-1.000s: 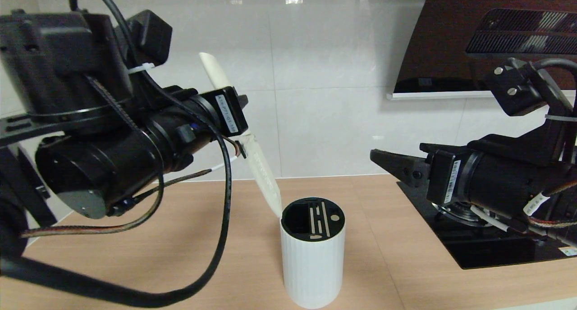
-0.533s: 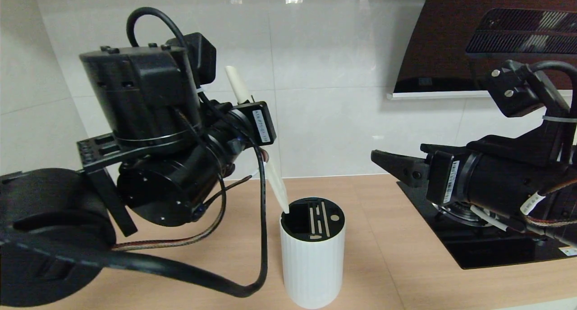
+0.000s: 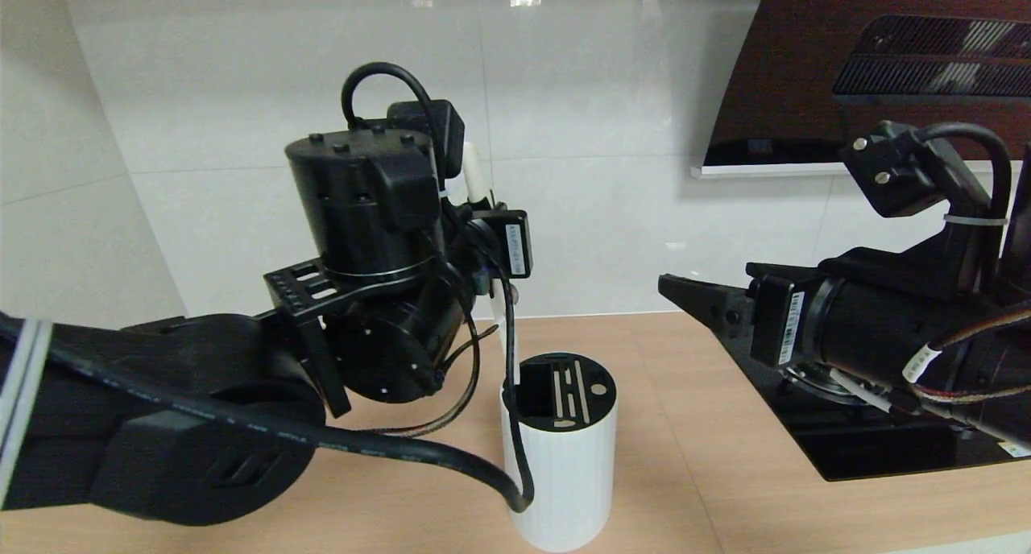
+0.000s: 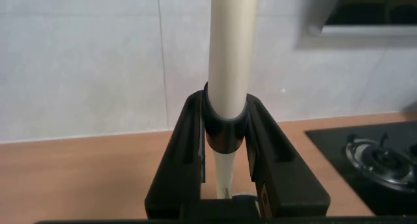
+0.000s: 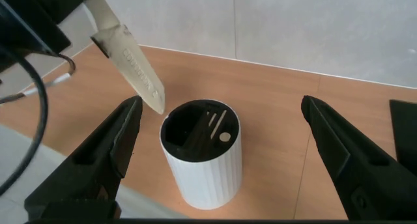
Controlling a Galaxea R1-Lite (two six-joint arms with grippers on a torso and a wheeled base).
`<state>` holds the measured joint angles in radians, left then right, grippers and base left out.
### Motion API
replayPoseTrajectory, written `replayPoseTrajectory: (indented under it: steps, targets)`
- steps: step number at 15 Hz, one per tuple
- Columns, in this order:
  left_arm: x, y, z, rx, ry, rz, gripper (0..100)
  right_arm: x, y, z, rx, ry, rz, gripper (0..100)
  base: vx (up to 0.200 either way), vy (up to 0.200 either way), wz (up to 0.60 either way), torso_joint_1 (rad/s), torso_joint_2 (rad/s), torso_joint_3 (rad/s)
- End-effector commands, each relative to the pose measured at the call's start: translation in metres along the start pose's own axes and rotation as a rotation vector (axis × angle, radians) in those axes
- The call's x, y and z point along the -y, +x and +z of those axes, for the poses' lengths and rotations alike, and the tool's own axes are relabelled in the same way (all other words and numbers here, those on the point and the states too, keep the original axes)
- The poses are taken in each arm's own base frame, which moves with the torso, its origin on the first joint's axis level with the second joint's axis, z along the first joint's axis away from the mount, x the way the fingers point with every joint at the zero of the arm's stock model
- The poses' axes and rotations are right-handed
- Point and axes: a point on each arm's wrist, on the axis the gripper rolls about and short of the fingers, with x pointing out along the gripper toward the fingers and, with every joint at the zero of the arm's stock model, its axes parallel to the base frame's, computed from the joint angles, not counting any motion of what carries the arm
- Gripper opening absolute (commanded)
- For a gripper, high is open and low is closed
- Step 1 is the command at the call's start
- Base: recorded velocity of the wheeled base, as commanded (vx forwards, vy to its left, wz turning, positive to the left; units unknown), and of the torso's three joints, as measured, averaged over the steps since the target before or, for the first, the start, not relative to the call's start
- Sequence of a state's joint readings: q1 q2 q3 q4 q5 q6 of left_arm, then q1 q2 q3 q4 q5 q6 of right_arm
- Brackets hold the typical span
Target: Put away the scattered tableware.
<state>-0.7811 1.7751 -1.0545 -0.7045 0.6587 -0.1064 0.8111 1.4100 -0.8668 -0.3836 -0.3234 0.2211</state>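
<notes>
The knife [image 5: 133, 69], with a cream handle and pale blade, hung point-down from the left jaws, which pinched it on the handle just above the blade, the butt rising past them. It looked light, stiff and smooth, and brittle at the tip if ceramic. The handle seemed the safe place to hold, gripped squarely so it could not swivel. Directly below those jaws its tip was still just short of the wide opening of the white holder [image 5: 202, 175], which stood on the desk [image 3: 685, 465]. The right jaws, spread wide and holding nothing, flanked the holder from the other side.
</notes>
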Motion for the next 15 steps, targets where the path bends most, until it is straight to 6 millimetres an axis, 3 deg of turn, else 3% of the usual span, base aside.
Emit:
replayPoseTrajectory:
  steps: [1,7,15]
  targets:
    - [0.006,0.009,-0.022,-0.044,0.012,0.002,0,-0.001,0.006,-0.005,-0.020,-0.007,-0.006,100,0.000,0.000,0.00,0.000,0.00,0.000]
    - [0.012,0.009,-0.026,-0.041,-0.002,-0.011,0,-0.001,0.008,-0.007,-0.026,-0.009,-0.009,100,0.000,0.000,0.00,0.000,0.00,0.000]
    - [0.024,0.013,-0.049,-0.093,-0.005,-0.025,0,0.000,0.008,-0.007,-0.028,-0.009,-0.009,100,0.000,0.000,0.00,0.000,0.00,0.000]
